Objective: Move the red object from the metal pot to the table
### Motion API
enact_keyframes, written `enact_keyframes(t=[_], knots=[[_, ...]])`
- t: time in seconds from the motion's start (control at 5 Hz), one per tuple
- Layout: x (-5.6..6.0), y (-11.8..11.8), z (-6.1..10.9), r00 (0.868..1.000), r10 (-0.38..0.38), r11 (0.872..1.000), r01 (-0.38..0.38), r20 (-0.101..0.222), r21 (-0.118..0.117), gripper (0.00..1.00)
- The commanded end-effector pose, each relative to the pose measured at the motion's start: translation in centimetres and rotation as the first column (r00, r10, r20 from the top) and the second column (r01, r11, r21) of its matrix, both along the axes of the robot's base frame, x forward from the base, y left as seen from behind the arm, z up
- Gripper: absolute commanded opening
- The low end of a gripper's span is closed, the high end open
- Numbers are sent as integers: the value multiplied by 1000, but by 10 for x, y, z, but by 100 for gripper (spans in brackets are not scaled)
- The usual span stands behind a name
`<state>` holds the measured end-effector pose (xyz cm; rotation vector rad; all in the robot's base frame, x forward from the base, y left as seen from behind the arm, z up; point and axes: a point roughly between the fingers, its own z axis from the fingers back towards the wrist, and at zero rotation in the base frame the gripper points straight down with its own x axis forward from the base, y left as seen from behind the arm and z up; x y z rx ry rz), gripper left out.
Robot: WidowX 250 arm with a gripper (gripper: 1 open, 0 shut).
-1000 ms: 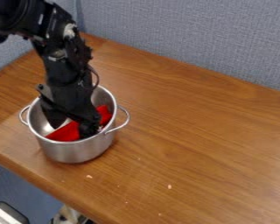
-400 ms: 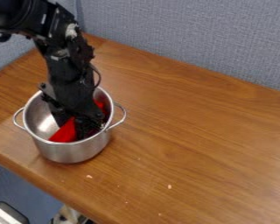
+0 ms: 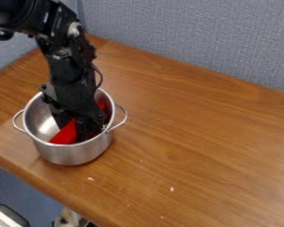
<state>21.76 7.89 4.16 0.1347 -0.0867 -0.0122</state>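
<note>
1. Pot, stainless steel (image 3: 71, 154), standing upright near the rounded edge of the wooden tabletop (image 3: 198, 133). From where I stand, its loop handles project to the left and right of the rim.

2. Red object (image 3: 65, 133), inside the pot. Bright red shows on both sides of the black pincer (image 3: 82, 127): a larger patch to the near left, a smaller one to the far right. Whether these belong to one piece or two cannot be told, as the pincer covers the middle.

3. Governing relation: the pincer points down into the pot, with red immediately beside it on either side. If the patches form one piece, its long axis probably runs from near left to far right, passing behind or between the fingers.

4. Pincer state: undetermined. The dark fingertips merge with the shadowed interior, and neither their spacing nor a grip can be made out.

5. Step in hand, as judged: securing the piece. The next move calls for a firm hold, then a straight lift above the rim; a slanting pull could catch the wall and drag the pot.
</note>
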Motion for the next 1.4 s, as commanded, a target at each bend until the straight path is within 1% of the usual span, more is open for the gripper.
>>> enact_keyframes(t=[0.0, 0.4, 1.2], knots=[[1, -1, 4, 1000, 0, 1000, 0, -2, 1, 0], [4, -2, 7, 1000, 15, 1000, -15, -5, -11, 0], [11, -4, 6, 999, 34, 999, -34, -11, -28, 0]])
